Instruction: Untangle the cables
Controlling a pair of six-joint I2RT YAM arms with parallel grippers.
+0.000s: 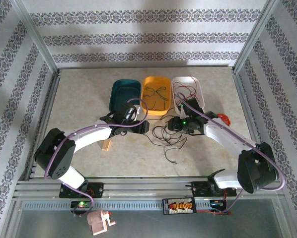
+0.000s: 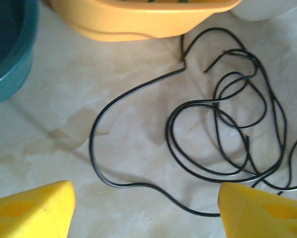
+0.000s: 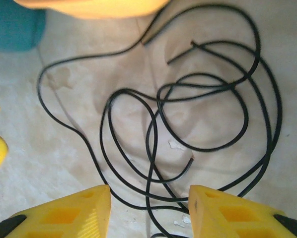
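Seemingly, orange bin holds green cable, white bin red cable; left gripper, right gripper both agape.

Thin black cables on mottled beige table. Teal oval plastic tray, orange-yellow tray, white tray. Yellow fingers. White wallpaper, grey floral stripes.

Papered walls close the space on three sides, white with horizontal bands of dark floral ornament. Slanting aluminium posts mark the back corners. The table top is beige and marble-patterned, with faint brownish stains. A grooved aluminium rail runs along its near edge, and a grey metal sheet lies below. The light is soft and even, with dim shadows crossing the back wall.
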